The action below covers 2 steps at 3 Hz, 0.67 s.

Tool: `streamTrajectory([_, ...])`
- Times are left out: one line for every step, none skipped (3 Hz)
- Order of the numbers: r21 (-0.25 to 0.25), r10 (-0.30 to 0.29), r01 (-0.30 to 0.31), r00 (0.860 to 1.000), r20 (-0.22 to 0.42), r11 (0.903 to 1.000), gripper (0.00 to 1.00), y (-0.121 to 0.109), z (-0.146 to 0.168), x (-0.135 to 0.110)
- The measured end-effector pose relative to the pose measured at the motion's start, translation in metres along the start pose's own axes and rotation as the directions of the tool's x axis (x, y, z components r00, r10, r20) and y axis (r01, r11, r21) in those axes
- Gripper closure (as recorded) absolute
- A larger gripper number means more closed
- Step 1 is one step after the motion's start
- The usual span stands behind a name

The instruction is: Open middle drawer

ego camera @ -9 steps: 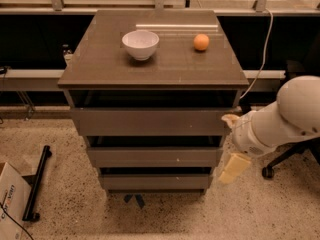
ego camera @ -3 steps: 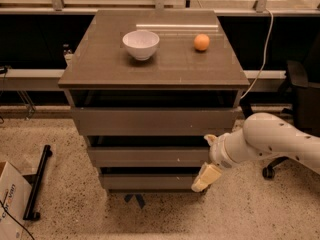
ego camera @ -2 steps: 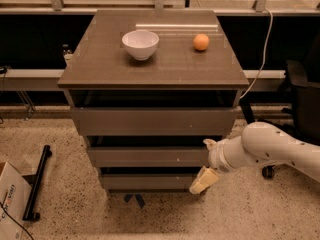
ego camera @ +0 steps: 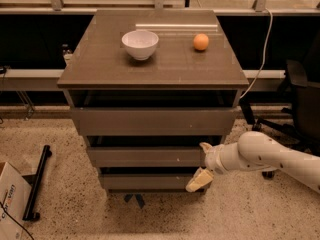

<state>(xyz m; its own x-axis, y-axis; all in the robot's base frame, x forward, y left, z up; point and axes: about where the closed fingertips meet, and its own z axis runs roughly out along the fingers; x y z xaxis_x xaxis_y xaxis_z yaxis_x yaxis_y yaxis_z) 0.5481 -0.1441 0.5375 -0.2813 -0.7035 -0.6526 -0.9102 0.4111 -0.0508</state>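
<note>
The grey-brown cabinet shows three flat drawer fronts. The middle drawer [ego camera: 145,157] sits between the taller top front [ego camera: 150,121] and the narrow bottom front [ego camera: 145,181], with a tiny pale speck right of centre. It looks nearly flush, with a dark gap above it. My gripper [ego camera: 202,163] is at the right end of the middle drawer front. Its pale fingers are spread apart, one fingertip [ego camera: 205,146] by the drawer's top edge and the other [ego camera: 198,180] down by the bottom drawer. It holds nothing. The white arm reaches in from the right.
A white bowl [ego camera: 140,44] and an orange [ego camera: 201,41] rest on the cabinet top [ego camera: 100,64]. A black office chair [ego camera: 300,104] stands to the right, with a white cable [ego camera: 261,59] behind. A cardboard box [ego camera: 10,204] and a black bar [ego camera: 37,181] lie on the floor at left.
The arm has swung down and left from beside the cabinet, bringing the gripper to the right end of the middle drawer front. The drawers have not moved.
</note>
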Motion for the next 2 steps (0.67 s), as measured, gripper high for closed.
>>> streamTrajectory([-0.013,0.006,-0.006,1.0,-0.007,0.9999,0.0,-0.025,0.023,0.016])
streamTrajectory([-0.026,0.016,-0.017,0.999,-0.029,0.9995,0.0,-0.052,0.045,0.03])
